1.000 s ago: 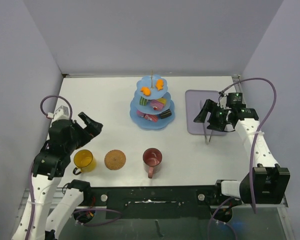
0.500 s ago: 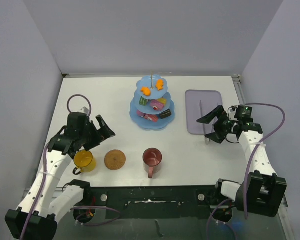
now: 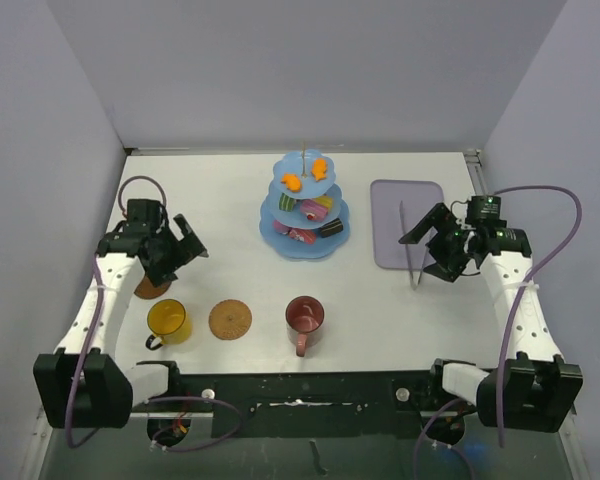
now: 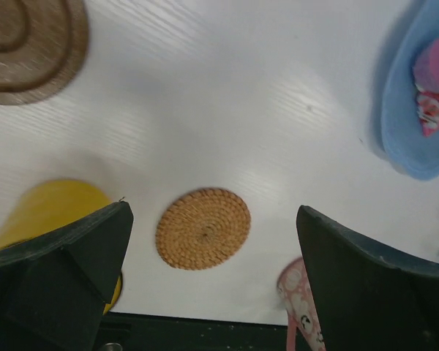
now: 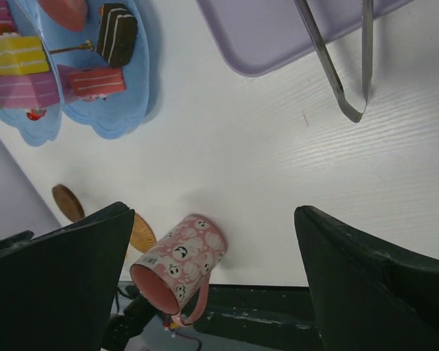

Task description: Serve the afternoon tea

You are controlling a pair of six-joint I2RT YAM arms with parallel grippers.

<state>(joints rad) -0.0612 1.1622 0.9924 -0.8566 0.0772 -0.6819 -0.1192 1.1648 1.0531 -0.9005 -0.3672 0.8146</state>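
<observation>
The light-blue three-tier stand [image 3: 303, 212] holds toy cakes at the back centre. Along the front stand a yellow mug [image 3: 167, 320], a brown coaster [image 3: 230, 319] and a dark-red mug [image 3: 305, 316]. A second coaster [image 3: 152, 289] peeks out below my left arm. My left gripper [image 3: 188, 243] hovers open and empty, just behind the yellow mug. In the left wrist view the coaster [image 4: 203, 228] lies between the open fingers, with the yellow mug [image 4: 47, 208] at the left. My right gripper [image 3: 426, 247] is open and empty beside the tongs. Its wrist view shows the mug [image 5: 179, 259] and the stand [image 5: 95, 99].
A lilac tray [image 3: 408, 205] lies right of the stand. Thin metal tongs [image 3: 411, 250] rest across its front edge, joined end on the table; they also show as tongs [image 5: 336, 73] in the right wrist view. Grey walls close in the left, back and right sides.
My right gripper opened a little wider and shifted slightly; the tongs stayed on the tray. My left arm swung forward over the yellow mug, then back left, uncovering the second coaster.
</observation>
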